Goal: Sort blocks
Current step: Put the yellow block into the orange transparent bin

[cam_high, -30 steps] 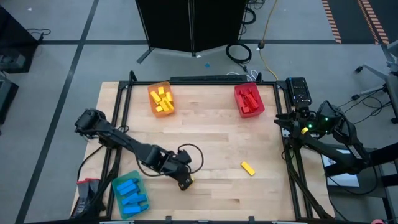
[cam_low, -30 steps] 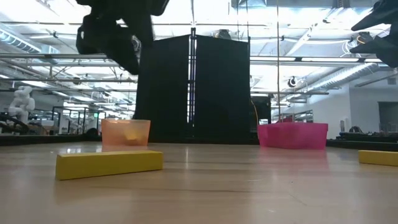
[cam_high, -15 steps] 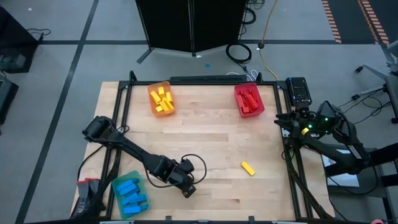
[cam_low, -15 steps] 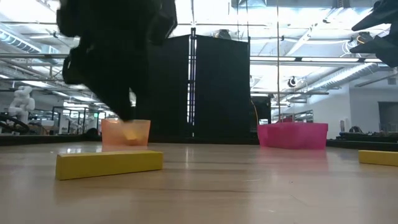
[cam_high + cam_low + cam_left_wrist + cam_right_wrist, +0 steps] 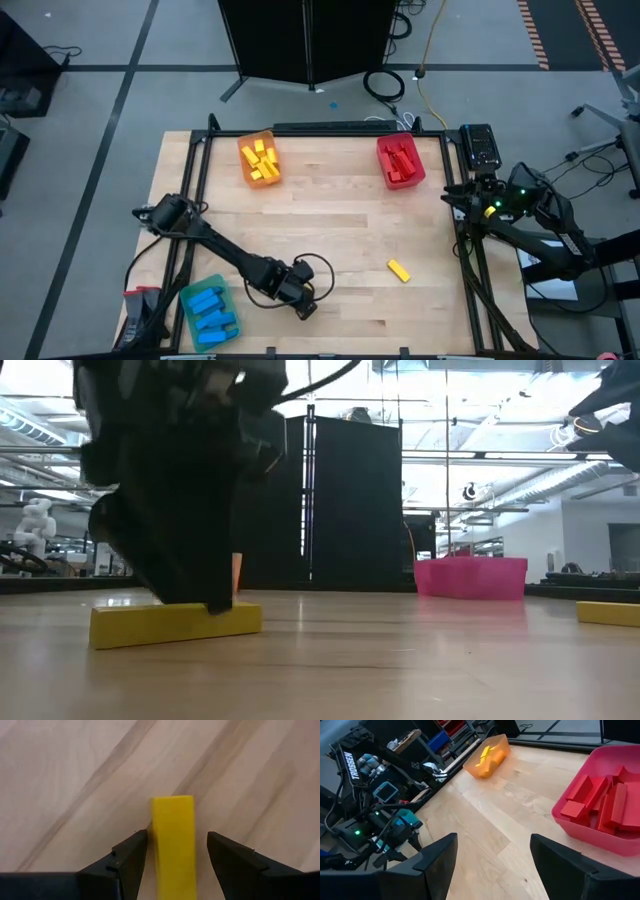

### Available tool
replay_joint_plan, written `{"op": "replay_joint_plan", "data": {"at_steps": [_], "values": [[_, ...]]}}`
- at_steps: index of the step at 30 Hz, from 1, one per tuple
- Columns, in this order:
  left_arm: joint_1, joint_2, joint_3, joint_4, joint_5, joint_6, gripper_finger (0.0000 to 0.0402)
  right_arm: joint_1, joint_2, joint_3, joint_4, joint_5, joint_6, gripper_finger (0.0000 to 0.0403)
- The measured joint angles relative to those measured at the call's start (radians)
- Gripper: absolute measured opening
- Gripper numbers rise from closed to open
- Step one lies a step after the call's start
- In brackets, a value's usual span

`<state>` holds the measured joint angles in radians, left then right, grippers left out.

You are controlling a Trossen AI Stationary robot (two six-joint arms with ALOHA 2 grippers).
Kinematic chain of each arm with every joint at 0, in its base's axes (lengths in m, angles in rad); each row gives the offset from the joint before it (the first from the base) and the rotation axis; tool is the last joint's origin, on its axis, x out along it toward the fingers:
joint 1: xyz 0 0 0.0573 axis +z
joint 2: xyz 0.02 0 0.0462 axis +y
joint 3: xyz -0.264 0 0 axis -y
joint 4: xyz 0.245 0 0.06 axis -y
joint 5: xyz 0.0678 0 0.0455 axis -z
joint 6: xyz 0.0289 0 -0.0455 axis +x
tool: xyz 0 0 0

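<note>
A yellow block (image 5: 172, 845) lies flat on the wooden table near its front left. My left gripper (image 5: 177, 836) stands over it, open and pointing steeply down, with one finger on each side of the block's long sides and a narrow gap at each. In the low view the gripper (image 5: 190, 585) reaches down to the block (image 5: 175, 624). In the high view the gripper (image 5: 305, 308) hides the block. A second yellow block (image 5: 399, 270) lies toward the front right. My right gripper (image 5: 492, 855) waits open, raised at the table's right edge.
An orange tray (image 5: 259, 158) with yellow blocks stands at the far left. A red tray (image 5: 400, 162) with red blocks stands at the far right. A green tray (image 5: 210, 310) with blue blocks sits at the near left corner, close to my left arm.
My left gripper has come down and a little toward the table's near edge, from well above the yellow block to its level. Its fingers now stand on either side of the block. The block has not moved.
</note>
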<state>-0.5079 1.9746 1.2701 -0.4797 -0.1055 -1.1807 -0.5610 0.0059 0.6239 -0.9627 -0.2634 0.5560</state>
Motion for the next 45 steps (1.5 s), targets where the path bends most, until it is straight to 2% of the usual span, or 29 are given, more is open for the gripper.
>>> {"op": "replay_joint_plan", "data": {"at_steps": [11,21,33,37,41,45], "values": [[-0.03,0.057,0.007,-0.042,0.026,-0.014,0.021,0.0,0.0,0.0,-0.002,0.0,0.002,0.0249],[-0.023,0.072,0.008,-0.091,0.039,0.015,0.0108,0.0,0.0,0.0,-0.001,0.0,0.001,0.0249],[0.004,0.024,0.027,-0.125,0.044,0.007,0.0107,0.0,0.0,0.0,0.0,0.0,0.0,0.0249],[0.034,-0.014,0.056,-0.272,0.017,0.002,0.0107,0.0,0.0,0.0,0.0,0.0,0.0,0.0249],[0.077,-0.077,0.105,-0.432,-0.052,0.006,0.0107,0.0,0.0,0.0,0.0,0.0,0.0,0.0249],[0.14,-0.157,0.113,-0.506,-0.127,0.008,0.0107,0.0,0.0,0.0,0.0,0.0,-0.012,0.0249]]}}
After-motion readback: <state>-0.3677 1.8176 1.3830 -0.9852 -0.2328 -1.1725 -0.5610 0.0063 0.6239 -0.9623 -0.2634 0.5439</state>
